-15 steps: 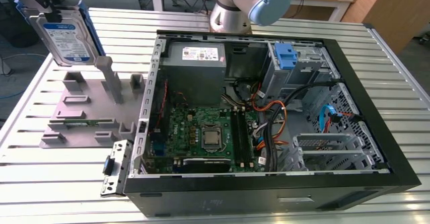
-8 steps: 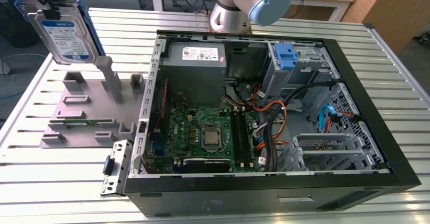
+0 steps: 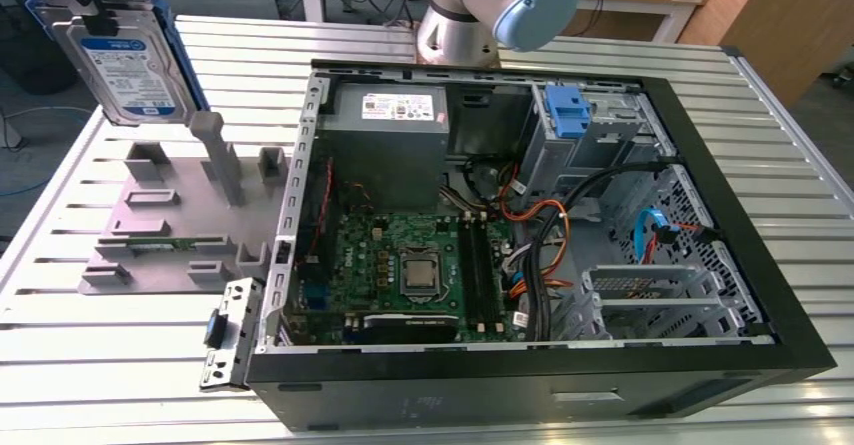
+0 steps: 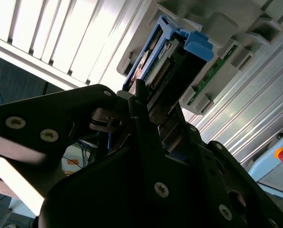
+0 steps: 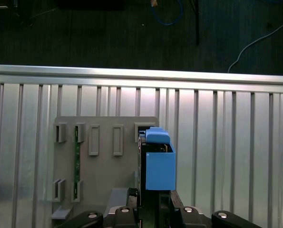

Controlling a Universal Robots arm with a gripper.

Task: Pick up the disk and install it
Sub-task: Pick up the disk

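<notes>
The disk (image 3: 127, 65), a silver-grey drive with a white-and-blue label and blue side rails, hangs upright in the air at the exterior view's upper left. It is above the grey holder plate (image 3: 174, 215) and clear of it. My gripper (image 3: 94, 0) grips it from above and is shut on it. In the second wrist view the disk (image 4: 165, 61) sticks out beyond the black fingers (image 4: 141, 102), connector end showing. In the first wrist view the disk (image 5: 158, 164) appears edge-on between the gripper (image 5: 153, 199) and the holder plate (image 5: 105, 161) below.
An open computer case (image 3: 747, 215) lies on the slatted metal table (image 3: 107, 365), at the exterior view's right of the holder. Inside are a grey power supply (image 3: 387, 115), a motherboard (image 3: 400, 255), a blue latch piece (image 3: 567, 115) and loose cables (image 3: 561, 225). A green memory stick (image 3: 167, 245) stands in the holder.
</notes>
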